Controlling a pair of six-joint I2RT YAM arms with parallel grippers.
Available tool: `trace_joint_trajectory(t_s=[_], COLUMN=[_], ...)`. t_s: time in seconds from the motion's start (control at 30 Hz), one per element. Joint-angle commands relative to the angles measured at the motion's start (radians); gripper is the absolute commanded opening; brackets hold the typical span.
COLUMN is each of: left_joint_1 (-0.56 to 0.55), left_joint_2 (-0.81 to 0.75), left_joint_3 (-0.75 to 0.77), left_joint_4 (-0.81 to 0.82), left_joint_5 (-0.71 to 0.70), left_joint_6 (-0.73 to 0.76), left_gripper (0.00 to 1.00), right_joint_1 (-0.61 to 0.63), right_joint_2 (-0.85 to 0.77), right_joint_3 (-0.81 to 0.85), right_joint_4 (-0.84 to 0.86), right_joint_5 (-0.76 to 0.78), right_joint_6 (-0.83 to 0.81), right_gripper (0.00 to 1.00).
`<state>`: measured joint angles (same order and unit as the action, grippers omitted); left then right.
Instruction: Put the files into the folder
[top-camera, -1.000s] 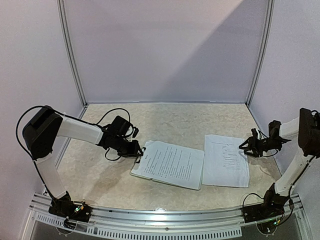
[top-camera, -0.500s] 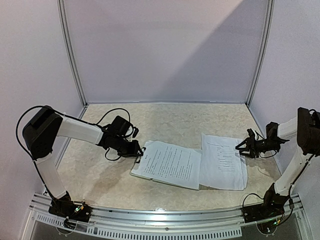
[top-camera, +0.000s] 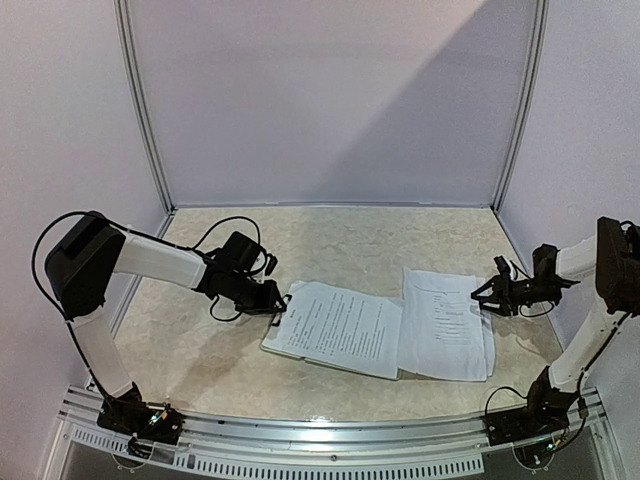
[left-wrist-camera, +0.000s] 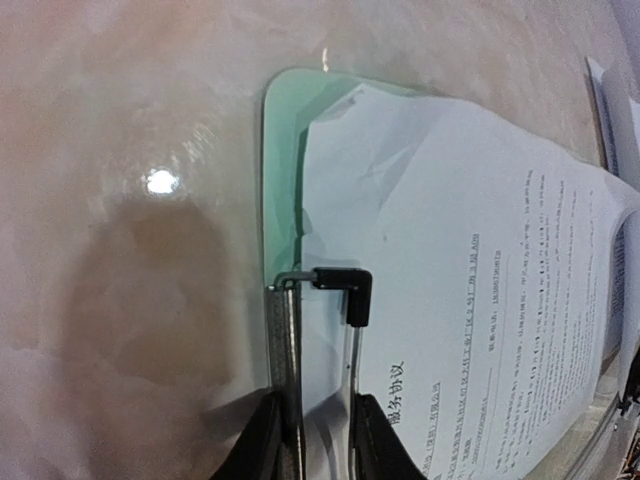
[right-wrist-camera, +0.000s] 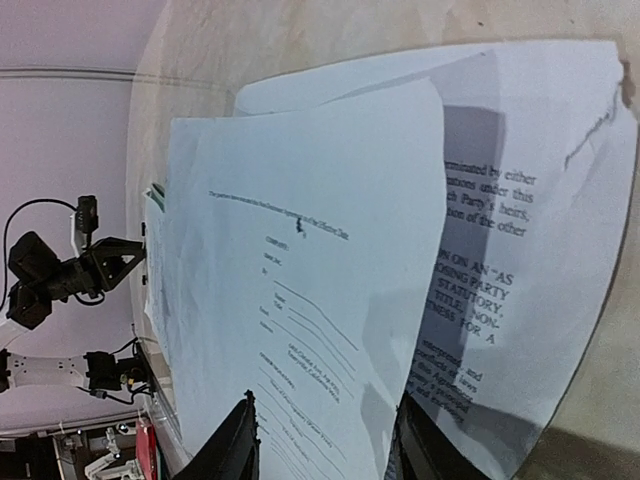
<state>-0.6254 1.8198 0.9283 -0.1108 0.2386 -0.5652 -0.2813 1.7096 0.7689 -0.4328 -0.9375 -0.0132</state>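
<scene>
left gripper (left-wrist-camera: 315, 412) | squeezed tight on black metal clip (left-wrist-camera: 345, 285) of pale mint-green flat clipboard (left-wrist-camera: 280, 170), centre, likely prising open | right gripper (top-camera: 488, 294) | half-spread over loose white printed sheet (top-camera: 445, 325) just right, likely for sliding leftward; grasp unclear

Left arm (top-camera: 150, 258): rises from the table's near left corner, elbow high, forearm sloping toward the centre; left gripper (left-wrist-camera: 312, 425) low, fingers pinched tight on the wire clip (left-wrist-camera: 345, 285) of the folder (left-wrist-camera: 280, 180). Right arm (top-camera: 590, 300): stands by the right edge, wrist level and pointing left; right gripper (top-camera: 484, 294) low, jaws parted.
</scene>
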Motion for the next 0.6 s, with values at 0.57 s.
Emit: trace_joint_trajectory(t_s=[0.57], left_joint_1=[-0.02], left_joint_2=[0.047], left_joint_3=[-0.024], left_joint_4=[-0.113], left_joint_5=[0.028], left_joint_6=[0.002], left_gripper=[0.0], right_joint_1=[0.047], right_joint_2=[0.061], right_joint_3=[0.001], right_joint_4=[-0.09], right_joint_5=[-0.216], right_joint_6=[-0.164], right_gripper=[0.43])
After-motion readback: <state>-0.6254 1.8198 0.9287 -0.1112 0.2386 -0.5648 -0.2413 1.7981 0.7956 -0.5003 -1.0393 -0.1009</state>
